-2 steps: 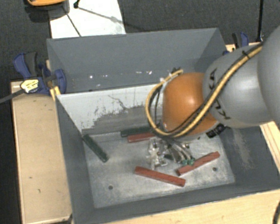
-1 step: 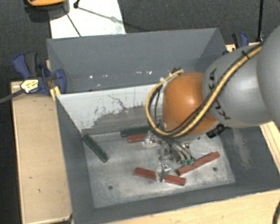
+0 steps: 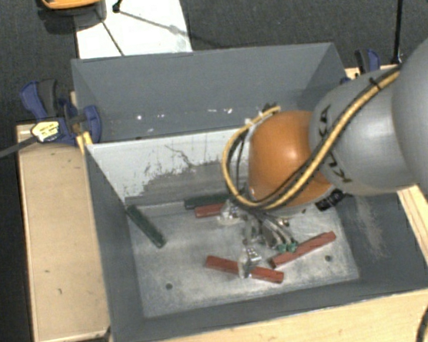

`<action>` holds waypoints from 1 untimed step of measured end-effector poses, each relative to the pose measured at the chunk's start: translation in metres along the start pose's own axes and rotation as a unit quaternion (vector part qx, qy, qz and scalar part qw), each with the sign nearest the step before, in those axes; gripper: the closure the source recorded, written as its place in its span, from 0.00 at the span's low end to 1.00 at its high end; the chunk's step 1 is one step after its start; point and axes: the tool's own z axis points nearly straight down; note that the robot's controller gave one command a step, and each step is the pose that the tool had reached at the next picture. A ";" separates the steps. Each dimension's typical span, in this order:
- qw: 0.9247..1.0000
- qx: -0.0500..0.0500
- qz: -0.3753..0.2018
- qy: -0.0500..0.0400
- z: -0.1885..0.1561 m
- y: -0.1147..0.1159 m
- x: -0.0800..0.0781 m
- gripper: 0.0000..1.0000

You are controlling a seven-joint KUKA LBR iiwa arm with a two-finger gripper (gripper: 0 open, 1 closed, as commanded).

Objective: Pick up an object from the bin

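Observation:
My gripper (image 3: 251, 259) reaches down to the bin floor near the front middle, under the arm's orange cover. It stands over the middle of a long red stick: one (image 3: 222, 264) end shows just to its left, the other (image 3: 268, 275) just to its front right. Another red stick (image 3: 314, 244) lies slanted to the right, and a small green piece (image 3: 284, 258) sits at that stick's near end, close to the gripper. The view does not show whether anything is held.
A dark green stick (image 3: 145, 226) lies slanted near the left wall. At the back, a dark green stick (image 3: 202, 201) and a red one (image 3: 210, 211) lie side by side, partly under the arm. The arm covers the bin's right middle.

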 end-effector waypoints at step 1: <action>1.000 -0.001 -0.019 -0.009 0.020 0.010 0.026 1.00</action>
